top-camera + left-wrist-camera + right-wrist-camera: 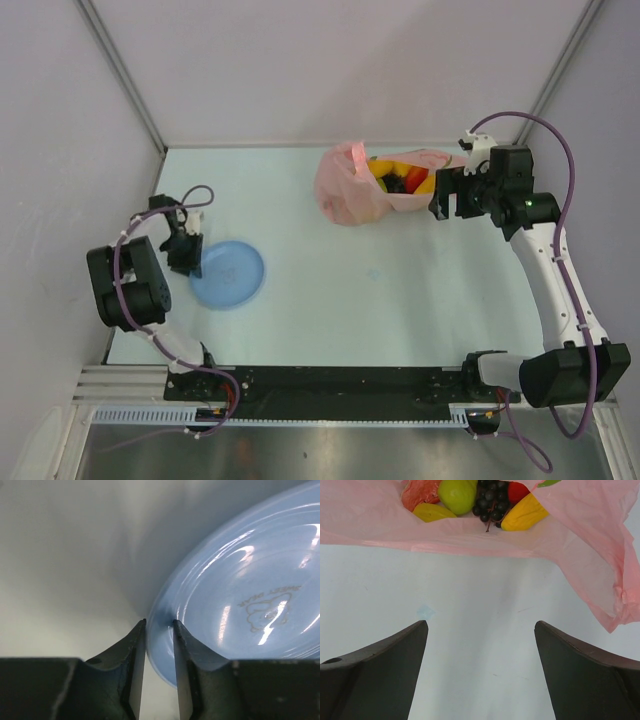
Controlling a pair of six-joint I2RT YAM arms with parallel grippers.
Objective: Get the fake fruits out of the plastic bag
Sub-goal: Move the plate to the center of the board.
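Observation:
The pink plastic bag [347, 190] lies at the far middle of the table, its mouth facing my right gripper [450, 194]. The fake fruits [402, 180] sit inside it: a green one [456, 495], a dark grape bunch [490, 502], a yellow one [524, 514] and a red piece [517, 490]. My right gripper [481, 625] hovers open just short of the bag's mouth [570, 545], with nothing between its fingers. My left gripper [190, 255] is at the left edge of the blue plate [235, 275]. Its jaws [159, 622] are closing on the plate's rim [160, 645].
The table's light surface stretches between the plate and the bag. White walls close the far and side edges. A small blue mark [425, 612] is on the table in front of the right gripper.

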